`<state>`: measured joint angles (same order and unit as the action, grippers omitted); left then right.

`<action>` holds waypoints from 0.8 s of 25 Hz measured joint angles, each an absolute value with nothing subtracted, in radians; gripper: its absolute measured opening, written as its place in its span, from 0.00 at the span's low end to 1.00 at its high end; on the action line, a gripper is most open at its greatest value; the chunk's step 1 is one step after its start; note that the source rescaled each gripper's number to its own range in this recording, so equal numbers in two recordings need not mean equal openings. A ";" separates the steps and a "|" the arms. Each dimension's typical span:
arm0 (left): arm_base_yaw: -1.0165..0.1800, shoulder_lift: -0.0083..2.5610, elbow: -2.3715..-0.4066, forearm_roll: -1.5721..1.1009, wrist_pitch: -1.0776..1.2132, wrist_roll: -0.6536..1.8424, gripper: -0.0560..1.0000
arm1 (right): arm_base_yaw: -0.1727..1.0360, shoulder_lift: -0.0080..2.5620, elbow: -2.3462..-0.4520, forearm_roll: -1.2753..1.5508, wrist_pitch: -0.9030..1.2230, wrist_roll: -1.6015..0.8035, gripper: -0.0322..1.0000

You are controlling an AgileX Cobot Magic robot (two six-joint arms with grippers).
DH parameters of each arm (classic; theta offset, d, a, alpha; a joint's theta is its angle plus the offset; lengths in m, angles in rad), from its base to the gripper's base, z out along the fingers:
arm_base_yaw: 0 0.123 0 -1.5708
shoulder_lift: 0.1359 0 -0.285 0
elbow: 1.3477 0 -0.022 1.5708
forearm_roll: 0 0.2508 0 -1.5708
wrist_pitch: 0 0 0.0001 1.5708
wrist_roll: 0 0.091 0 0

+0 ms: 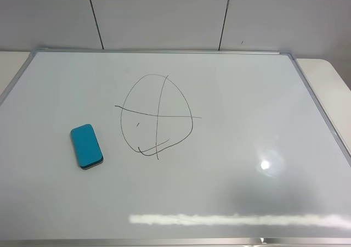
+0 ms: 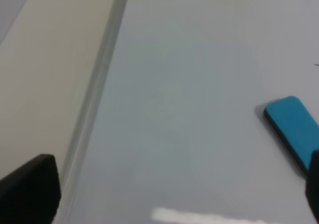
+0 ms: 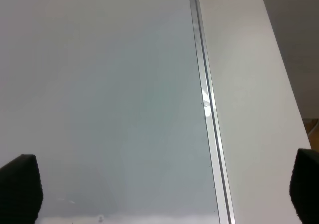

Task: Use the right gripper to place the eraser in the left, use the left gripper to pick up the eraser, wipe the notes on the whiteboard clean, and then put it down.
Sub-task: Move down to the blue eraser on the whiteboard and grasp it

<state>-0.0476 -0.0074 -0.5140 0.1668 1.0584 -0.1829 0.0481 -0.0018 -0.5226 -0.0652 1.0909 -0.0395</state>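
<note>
Left claw [image 2: 172,189] and right claw [image 3: 163,186] gape empty; a shallow pinch could skid the eraser [image 1: 86,146] (flat on glossy whiteboard [image 1: 247,93]).

One whiteboard [image 1: 247,93], one eraser [image 1: 86,146], one set of notes [image 1: 157,117] — a single loop crossed by two lines. One tabletop [image 1: 329,77]. Two fingers [image 2: 30,191] show on the left gripper [image 2: 169,199], two more on the right gripper [image 3: 162,191] — four altogether.
</note>
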 joint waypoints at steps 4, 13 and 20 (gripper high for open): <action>-0.048 0.000 -0.514 0.173 1.061 -0.183 1.00 | 0.048 -0.002 -0.523 -0.065 1.091 -0.040 1.00; -0.048 0.416 -0.605 0.077 1.082 -0.262 1.00 | 0.048 -0.002 -0.523 -0.065 1.091 -0.040 1.00; -0.059 0.848 -0.711 -0.065 0.997 -0.321 1.00 | 0.048 -0.002 -0.523 -0.065 1.091 -0.040 1.00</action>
